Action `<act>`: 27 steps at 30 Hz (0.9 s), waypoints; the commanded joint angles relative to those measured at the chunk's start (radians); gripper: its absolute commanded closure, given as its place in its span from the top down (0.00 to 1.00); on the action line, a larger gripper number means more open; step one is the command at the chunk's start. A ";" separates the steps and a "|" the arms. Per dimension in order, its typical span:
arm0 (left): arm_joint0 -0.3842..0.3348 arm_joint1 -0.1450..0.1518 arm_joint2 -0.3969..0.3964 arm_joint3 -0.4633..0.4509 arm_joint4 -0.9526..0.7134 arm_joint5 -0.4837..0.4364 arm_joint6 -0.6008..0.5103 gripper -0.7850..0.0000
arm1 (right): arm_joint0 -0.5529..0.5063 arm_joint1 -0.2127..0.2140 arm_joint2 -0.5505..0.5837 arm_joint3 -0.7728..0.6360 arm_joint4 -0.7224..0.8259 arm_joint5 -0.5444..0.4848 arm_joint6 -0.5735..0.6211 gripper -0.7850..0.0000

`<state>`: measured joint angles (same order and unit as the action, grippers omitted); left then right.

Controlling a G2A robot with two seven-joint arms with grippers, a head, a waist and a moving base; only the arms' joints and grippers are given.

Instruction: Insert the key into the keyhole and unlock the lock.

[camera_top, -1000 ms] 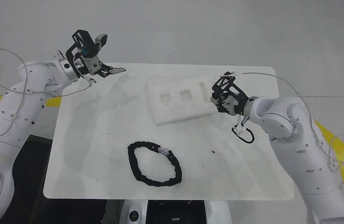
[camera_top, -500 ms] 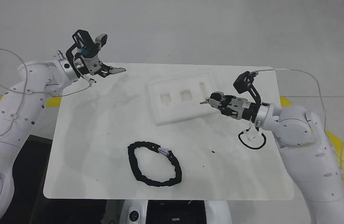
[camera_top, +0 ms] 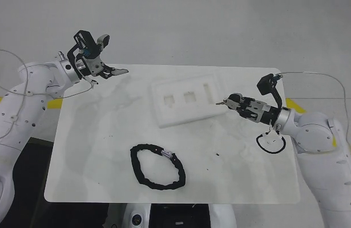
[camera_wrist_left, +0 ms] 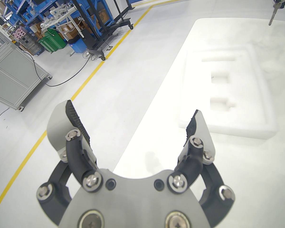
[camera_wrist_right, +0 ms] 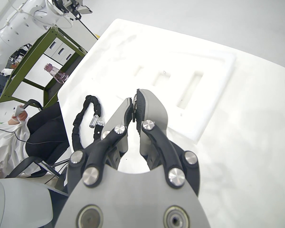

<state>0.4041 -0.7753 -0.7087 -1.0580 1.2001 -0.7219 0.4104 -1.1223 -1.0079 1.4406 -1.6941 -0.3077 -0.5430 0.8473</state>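
A black fabric-covered chain lock point(camera_top: 157, 166) lies in a loop on the white table, its silver lock cylinder point(camera_top: 167, 153) at the loop's far right. In the right wrist view the chain point(camera_wrist_right: 82, 117) and cylinder point(camera_wrist_right: 94, 121) lie to the left of my fingers. My right gripper point(camera_top: 229, 101) hovers at the right end of the foam tray, shut on a small key point(camera_top: 222, 103) whose blade points toward the tray. The key's head point(camera_wrist_right: 134, 104) is pinched between the pads. My left gripper point(camera_top: 111, 72) hangs open with nothing in it over the table's far left corner; its open fingers point(camera_wrist_left: 71, 112) frame the floor and table edge.
A white foam tray point(camera_top: 181, 111) with three recesses sits at the back middle of the table point(camera_top: 95, 171). The left wrist view shows the tray point(camera_wrist_left: 258, 110) and, far off, the right gripper's key point(camera_wrist_left: 272, 16). A green metal stand point(camera_wrist_right: 33, 72) is beside the table.
My right arm has drawn back to the right from over the tray's right slot, turning its wrist, with the key held in its fingers. The left arm has not moved.
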 commanded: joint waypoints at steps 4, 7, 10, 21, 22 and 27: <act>0.005 0.000 -0.001 -0.026 0.014 0.011 -0.004 1.00 | 0.000 0.000 -0.001 0.000 0.000 0.000 0.000 0.00; 0.028 0.007 -0.012 -0.093 0.054 -0.008 0.004 1.00 | 0.000 0.000 -0.001 0.000 0.000 0.000 0.000 0.00; 0.059 0.019 -0.023 -0.166 0.105 -0.053 0.016 1.00 | 0.000 0.000 -0.001 0.000 0.000 0.000 0.000 0.00; 0.186 0.059 -0.029 -0.436 0.359 -0.170 0.060 1.00 | 0.000 0.000 -0.001 0.000 0.000 0.000 0.000 0.00; 0.193 0.060 -0.027 -0.452 0.375 -0.175 0.064 1.00 | 0.000 0.000 -0.001 0.000 0.000 0.000 0.000 0.00; 0.213 0.058 -0.005 -0.515 0.459 -0.206 0.071 1.00 | 0.000 0.000 -0.001 0.000 0.000 0.000 0.000 0.00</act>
<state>0.6145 -0.7165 -0.7189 -1.5625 1.6388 -0.9216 0.4819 -1.1219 -1.0081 1.4400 -1.6941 -0.3075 -0.5431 0.8476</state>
